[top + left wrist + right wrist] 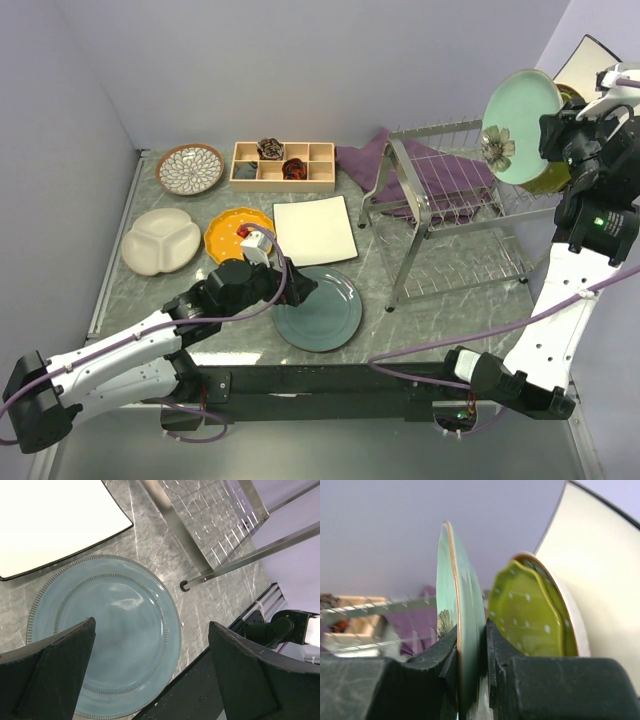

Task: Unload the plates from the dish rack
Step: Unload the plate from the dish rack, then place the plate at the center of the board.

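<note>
A: Near side first. Left arm?
B: Stretched low along the near edge, wrist tipped down. The left gripper (152, 645) has its jaws spread wide with nothing in them, and it hovers right over the teal plate (115, 625), which lies flat on the table (440, 320).
A: Other plates that are down?
B: A white square plate (315, 230) sits just beyond the teal one. To the left are the orange scalloped plate (235, 232) and the cream divided plate (160, 240), with the brown-rimmed petal plate (190, 168) farther back.
A: Rack?
B: The dish rack (450, 240) stands right of centre. The tines I can see are bare.
A: Right arm?
B: It's reared up tall at the right, with the forearm raised above the rack's far right end. The right gripper (472, 645) is pinched narrow on the rim of the pale green floral plate (462, 590), held on edge up in the air.
A: Anything behind it?
B: A yellow-green plate (530, 615) and a second white square plate (600, 580), both upright. Their seating is hidden.
A: Step?
B: I'd say it's the lift-out of the floral plate. The next move calls for carrying it clear of the tines and laying it flat on a free patch of table. The edge grip is thin, so a tilt could make it slip.
</note>
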You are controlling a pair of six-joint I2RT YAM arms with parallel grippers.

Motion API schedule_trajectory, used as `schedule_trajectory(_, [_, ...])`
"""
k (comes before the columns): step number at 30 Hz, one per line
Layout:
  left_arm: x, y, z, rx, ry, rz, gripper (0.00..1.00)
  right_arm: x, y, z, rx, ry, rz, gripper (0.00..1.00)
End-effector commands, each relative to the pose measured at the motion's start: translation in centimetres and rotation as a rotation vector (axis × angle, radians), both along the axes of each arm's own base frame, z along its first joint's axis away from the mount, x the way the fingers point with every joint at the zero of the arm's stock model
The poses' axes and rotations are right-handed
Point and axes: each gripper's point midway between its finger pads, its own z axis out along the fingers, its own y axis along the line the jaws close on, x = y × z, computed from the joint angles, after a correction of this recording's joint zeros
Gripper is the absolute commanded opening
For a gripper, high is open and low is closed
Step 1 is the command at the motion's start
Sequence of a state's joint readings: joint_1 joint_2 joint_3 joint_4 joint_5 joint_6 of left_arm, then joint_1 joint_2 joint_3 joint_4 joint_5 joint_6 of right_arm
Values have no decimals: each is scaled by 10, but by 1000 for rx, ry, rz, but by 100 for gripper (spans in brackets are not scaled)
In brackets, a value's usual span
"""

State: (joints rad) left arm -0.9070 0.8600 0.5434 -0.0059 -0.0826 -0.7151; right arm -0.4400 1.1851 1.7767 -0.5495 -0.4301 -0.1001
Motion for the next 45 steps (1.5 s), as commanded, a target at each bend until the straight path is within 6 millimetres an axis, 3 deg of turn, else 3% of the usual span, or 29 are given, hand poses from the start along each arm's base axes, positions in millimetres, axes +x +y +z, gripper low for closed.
schedule_trajectory(1, [2, 2, 19, -56, -22, 30, 99, -38, 41, 101, -34, -330, 110, 0])
schedule_trajectory(7, [1, 8, 23, -61, -6, 58, 99, -46, 40, 114, 75, -381, 75, 0])
schedule_trajectory(10, [0, 9, 35, -73, -13, 56, 99, -49, 38, 124, 203, -423, 58, 0])
schedule_trajectory(14, [-4, 10, 62, -107, -43, 40, 99, -56, 61, 134, 374, -464, 183, 0])
schedule_trajectory(19, [-15, 19, 100, -195, -88, 22, 99, -79, 114, 154, 451, -489, 465, 0])
schedule_trajectory(23, [-25, 30, 135, -263, -126, 15, 99, -93, 158, 156, 537, -433, 695, 0])
schedule_trajectory(28, [-48, 58, 187, -357, -206, 6, 99, -107, 218, 137, 589, -304, 933, 0])
schedule_trajectory(34, [-79, 95, 238, -517, -318, -10, 99, -126, 257, 108, 619, -213, 1098, 0])
schedule_trajectory(36, [-85, 99, 245, -535, -355, -24, 99, -144, 273, 100, 610, -192, 1190, 0])
schedule_trajectory(41, [-99, 85, 259, -612, -412, -143, 99, -161, 305, 66, 630, -82, 1321, 0])
schedule_trajectory(45, [-91, 70, 260, -593, -408, -161, 99, -171, 326, 43, 634, -10, 1389, 0])
